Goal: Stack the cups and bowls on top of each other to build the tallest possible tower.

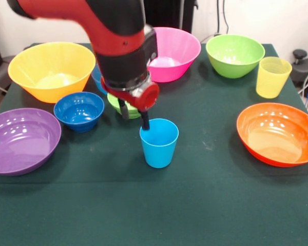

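Observation:
A light blue cup (159, 143) stands upright at the table's middle. My gripper (134, 117) hangs over its far left rim with its fingers apart: one fingertip (145, 124) dips just inside the rim, the other stays outside to the left. A ribbed yellow cup (272, 77) stands at the right. A small dark blue bowl (79, 110) sits left of the gripper. A small lime green bowl (114, 104) and a light blue bowl (97, 77) are mostly hidden behind the arm. Nothing is stacked.
Larger bowls ring the table: yellow-orange (51, 69) far left, pink (175, 54) far middle, green (235, 55) far right, purple (20, 141) near left, orange (277, 133) near right. The dark green cloth (159, 210) covers the table.

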`<state>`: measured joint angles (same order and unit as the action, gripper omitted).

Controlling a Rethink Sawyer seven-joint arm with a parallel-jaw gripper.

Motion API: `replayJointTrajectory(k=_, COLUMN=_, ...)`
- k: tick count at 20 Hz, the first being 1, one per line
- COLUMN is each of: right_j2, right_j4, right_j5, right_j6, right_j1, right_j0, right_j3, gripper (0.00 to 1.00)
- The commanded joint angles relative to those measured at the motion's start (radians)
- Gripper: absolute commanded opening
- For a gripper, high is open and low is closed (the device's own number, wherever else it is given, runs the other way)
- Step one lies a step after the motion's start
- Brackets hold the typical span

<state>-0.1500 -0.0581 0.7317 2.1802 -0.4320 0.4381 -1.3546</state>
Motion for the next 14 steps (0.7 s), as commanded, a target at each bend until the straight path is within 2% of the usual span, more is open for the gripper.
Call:
replayJointTrajectory(k=1, right_j2=-0.059, right_j4=0.024, right_j5=0.005, right_j6=0.008, right_j1=-0.122, right_j0=0.019, right_j3=-0.181, gripper=1.0)
replayJointTrajectory(k=10, right_j2=-0.067, right_j4=-0.001, right_j5=-0.112, right_j6=0.003, right_j1=-0.182, right_j0=0.056, right_j3=-0.347, gripper=1.0)
replayJointTrajectory(k=14, right_j2=-0.065, right_j4=-0.038, right_j5=-0.139, right_j6=-0.03, right_j1=-0.185, right_j0=0.077, right_j3=-0.383, gripper=1.0)
